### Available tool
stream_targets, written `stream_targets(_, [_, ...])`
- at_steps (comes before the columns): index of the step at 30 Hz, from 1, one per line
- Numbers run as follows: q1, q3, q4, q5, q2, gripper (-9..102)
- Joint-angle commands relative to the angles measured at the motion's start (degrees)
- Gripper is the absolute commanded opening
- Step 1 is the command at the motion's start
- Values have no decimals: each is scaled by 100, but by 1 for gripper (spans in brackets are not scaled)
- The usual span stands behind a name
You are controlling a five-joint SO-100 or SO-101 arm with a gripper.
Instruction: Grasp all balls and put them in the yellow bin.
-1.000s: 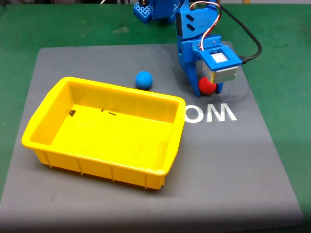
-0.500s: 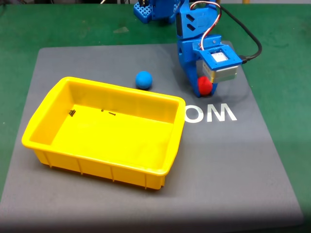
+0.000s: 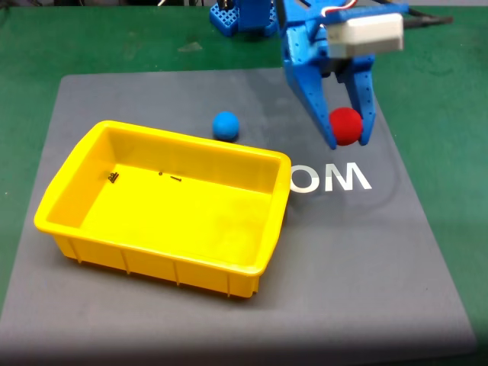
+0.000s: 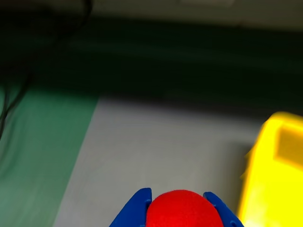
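Nearest to you in the fixed view sits the yellow bin, resting on the grey mat toward its left half. You can see a few small dark specks on the bin's floor near its far left wall. Just past the bin's right far corner, white letters are printed on the mat.

Behind the bin's far rim, close to it but apart, the blue ball lies on the mat. To its right, you have the red ball clamped between the two blue fingers of the pincer, held clear above the mat with its shadow falling near the letters. In the wrist view the same red ball bulges between the pincer's fingertips at the bottom edge, with the bin's corner off to the right.

Farther back, the arm's blue base stands on the green desk beyond the mat.
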Motion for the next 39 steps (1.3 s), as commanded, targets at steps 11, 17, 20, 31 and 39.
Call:
stream_targets(11, [1512,-2171,18,-281,-1046,0])
stream_targets(17, [1854,-2294,-18,-475,-1494,0])
stream_targets(20, [1881,-2303,26,-492,-1529,5])
stream_targets(31, [1890,-2259,729,-229,-1266,40])
stream_targets(39, [1881,-2180,1002,-185,-976,41])
